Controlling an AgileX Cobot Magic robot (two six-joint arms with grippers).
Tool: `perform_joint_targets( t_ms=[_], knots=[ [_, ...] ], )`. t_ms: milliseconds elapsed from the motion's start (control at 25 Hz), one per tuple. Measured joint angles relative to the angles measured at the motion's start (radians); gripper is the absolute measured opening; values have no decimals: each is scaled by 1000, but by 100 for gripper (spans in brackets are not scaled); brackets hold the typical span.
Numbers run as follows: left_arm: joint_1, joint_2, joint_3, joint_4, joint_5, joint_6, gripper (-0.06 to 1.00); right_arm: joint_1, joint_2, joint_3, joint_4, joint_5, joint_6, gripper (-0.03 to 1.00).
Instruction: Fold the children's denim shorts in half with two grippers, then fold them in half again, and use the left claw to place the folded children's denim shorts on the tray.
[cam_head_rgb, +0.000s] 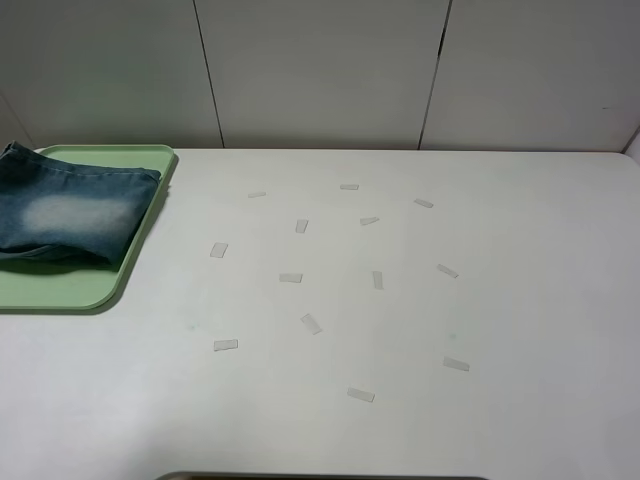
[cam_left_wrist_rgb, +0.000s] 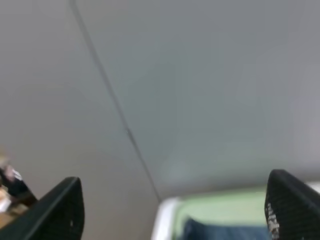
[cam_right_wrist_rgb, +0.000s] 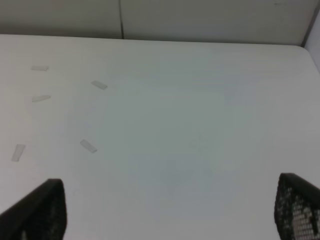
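Note:
The children's denim shorts (cam_head_rgb: 70, 215) lie folded into a compact bundle on the pale green tray (cam_head_rgb: 100, 285) at the far left of the table, a bleached patch facing up. Neither arm shows in the exterior high view. In the left wrist view my left gripper (cam_left_wrist_rgb: 175, 207) is open, its black fingertips (cam_left_wrist_rgb: 62, 207) wide apart with nothing between them. It is lifted and aimed at the wall, with the tray (cam_left_wrist_rgb: 220, 207) and a strip of the shorts (cam_left_wrist_rgb: 225, 232) low in the picture. My right gripper (cam_right_wrist_rgb: 172, 202) is open above bare white tabletop, holding nothing.
Several small pale tape strips (cam_head_rgb: 310, 323) are scattered over the middle of the white table (cam_head_rgb: 520, 300). Grey wall panels (cam_head_rgb: 320, 70) stand right behind the table's back edge. The tray hangs partly out of the exterior view at the left.

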Motion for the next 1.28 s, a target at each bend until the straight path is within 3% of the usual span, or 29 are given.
perform_joint_targets(
  t_ms=[80,200,560,1080,1280],
  knots=[
    [-8,-35,0,-89,94,73,73,0,0,0,0,0,0,63],
    [-9,-99,0,-151,220,112,73,0,0,0,0,0,0,63],
    [-10,-337,0,-170,594,18,86,0,0,0,0,0,0,63],
    [-69,-597,84,-177,859,0,87,0,0,0,0,0,0,63],
    [-69,-598,157,-220,870,-15,87,0,0,0,0,0,0,63]
  ],
)
